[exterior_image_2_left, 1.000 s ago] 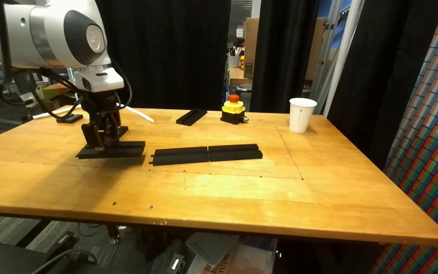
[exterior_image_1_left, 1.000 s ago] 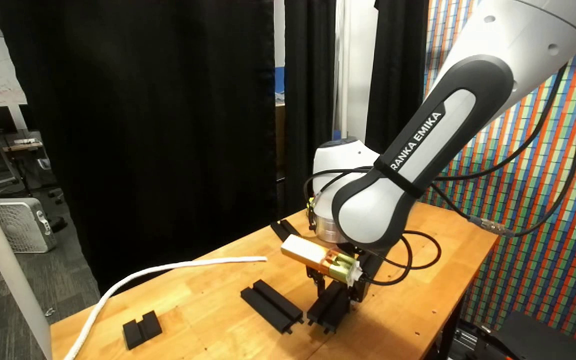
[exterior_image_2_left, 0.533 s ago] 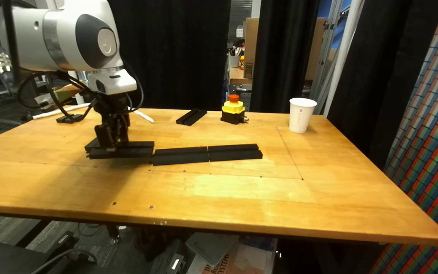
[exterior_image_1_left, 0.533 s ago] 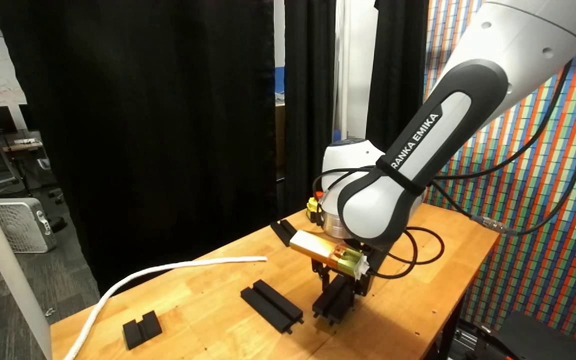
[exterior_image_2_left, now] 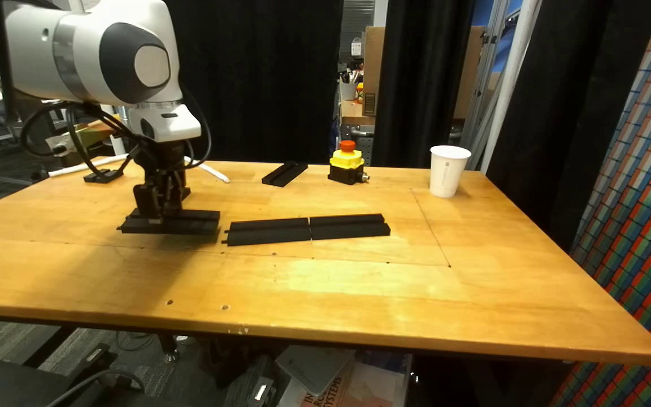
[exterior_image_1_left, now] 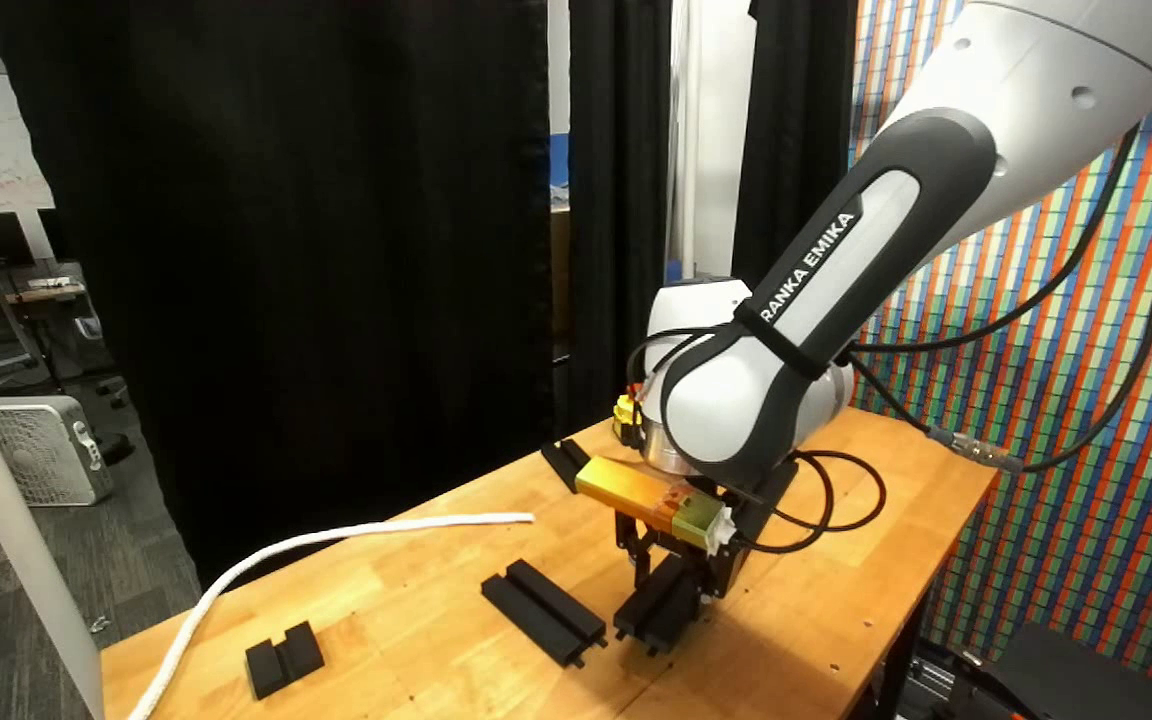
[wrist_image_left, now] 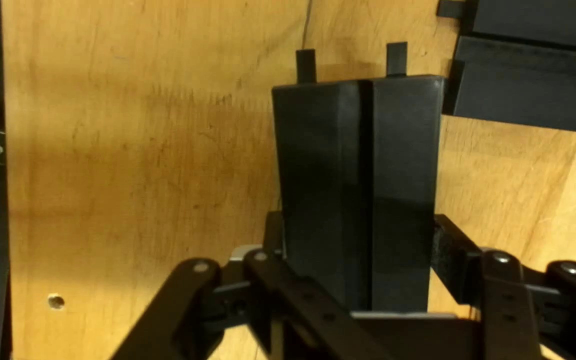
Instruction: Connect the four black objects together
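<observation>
arm reads "ranka emika"; end effector grips black bar

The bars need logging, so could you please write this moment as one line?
gripper: shut on bar; bar: apart from bar pair; bar pair: end to end on table, tabs toward bar

The brown wooden table carries two narrow black bars, end to end at frame centre; above are a black slab, yellow button box, white paper cup. Low in an exterior view lie a third black bar, notched black block, white cord.
</observation>
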`<state>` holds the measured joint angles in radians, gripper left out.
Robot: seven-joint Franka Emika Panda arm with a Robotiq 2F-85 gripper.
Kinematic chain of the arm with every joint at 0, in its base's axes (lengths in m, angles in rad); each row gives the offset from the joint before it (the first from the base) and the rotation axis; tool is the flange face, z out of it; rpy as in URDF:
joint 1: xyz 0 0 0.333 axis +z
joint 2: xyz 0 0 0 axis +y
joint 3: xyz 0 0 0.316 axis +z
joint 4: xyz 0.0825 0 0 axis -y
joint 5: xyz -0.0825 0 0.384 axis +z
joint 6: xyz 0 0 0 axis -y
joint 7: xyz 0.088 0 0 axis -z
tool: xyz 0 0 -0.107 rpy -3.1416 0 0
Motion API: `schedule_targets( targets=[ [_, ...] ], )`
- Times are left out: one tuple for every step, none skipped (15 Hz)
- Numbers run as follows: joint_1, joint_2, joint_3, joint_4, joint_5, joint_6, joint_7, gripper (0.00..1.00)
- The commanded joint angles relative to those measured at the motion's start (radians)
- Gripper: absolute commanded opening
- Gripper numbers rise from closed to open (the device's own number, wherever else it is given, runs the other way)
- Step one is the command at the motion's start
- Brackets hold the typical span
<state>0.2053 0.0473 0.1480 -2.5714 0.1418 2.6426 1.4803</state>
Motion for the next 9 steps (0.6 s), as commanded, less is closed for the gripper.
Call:
schedule_targets(
  targets=[
    [-0.004, -0.003, 0.020, 0.000, 0.080, 0.016, -0.059, 0.47],
    [-0.005, -0.003, 0.021, -0.002, 0.086, 0.018, -0.062, 0.47],
    [-0.006, -0.001, 0.020, -0.005, 0.089, 0.019, -0.066, 0.47],
    [-0.006, 0.000, 0.019, -0.007, 0.089, 0.021, -0.069, 0.47],
    [-0.007, 0.002, 0.018, -0.008, 0.092, 0.023, -0.075, 0.47],
    [-0.007, 0.004, 0.018, -0.008, 0.091, 0.023, -0.076, 0.47],
    [-0.007, 0.006, 0.017, -0.007, 0.088, 0.023, -0.078, 0.47],
    [-0.007, 0.007, 0.017, -0.007, 0.088, 0.022, -0.081, 0.47],
    [-0.007, 0.010, 0.016, -0.006, 0.086, 0.022, -0.085, 0.47]
  ],
)
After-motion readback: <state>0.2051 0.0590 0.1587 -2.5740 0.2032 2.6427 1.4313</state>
